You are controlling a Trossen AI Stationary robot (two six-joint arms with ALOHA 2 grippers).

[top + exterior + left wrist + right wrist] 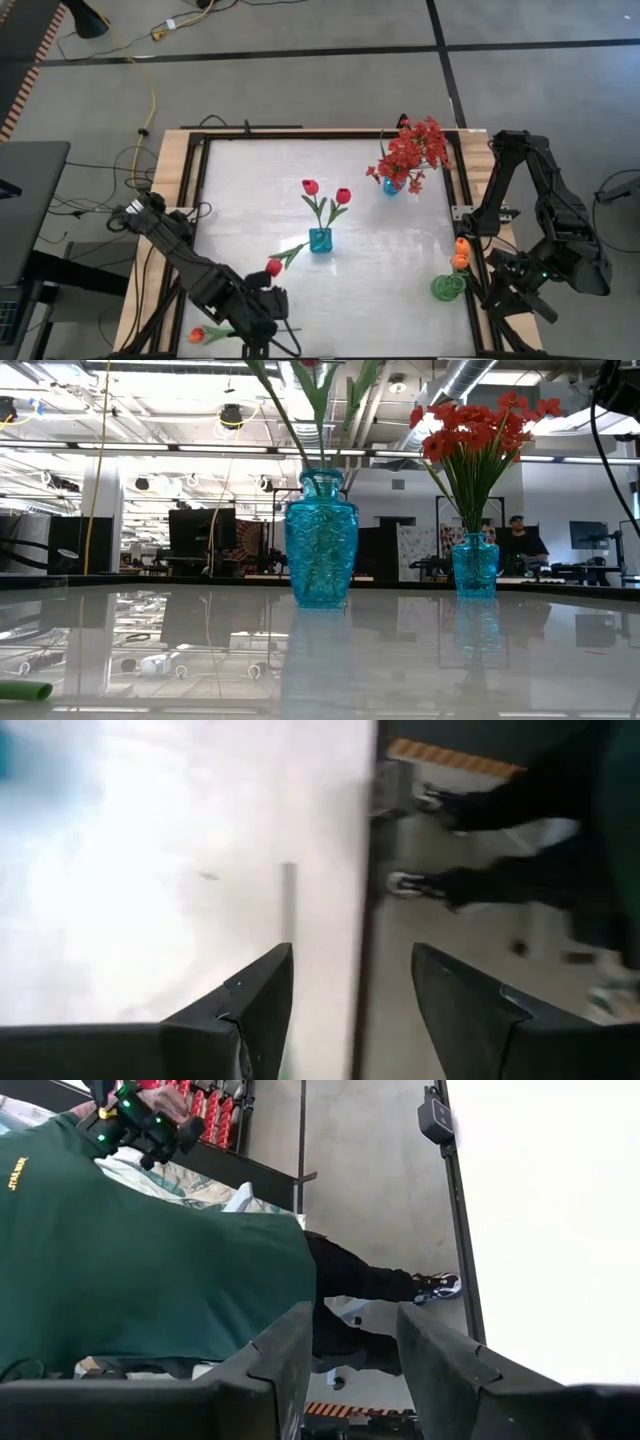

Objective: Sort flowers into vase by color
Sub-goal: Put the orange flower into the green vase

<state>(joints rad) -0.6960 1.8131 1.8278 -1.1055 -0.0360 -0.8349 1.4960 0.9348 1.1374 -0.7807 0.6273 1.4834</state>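
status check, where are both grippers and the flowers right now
Left gripper open, empty, at table's near edge beside loose orange tulip. Right gripper open, empty, off table's right edge. Red rosebud leaning out of centre blue vase. Nothing in the way.

A glossy white table [360, 210] is framed in wood. Three vases are set on it: a blue one [320, 240] mid-table, a smaller blue [391, 186] farther back, a green [447, 288] at the right edge (one loose flower is left near the front).
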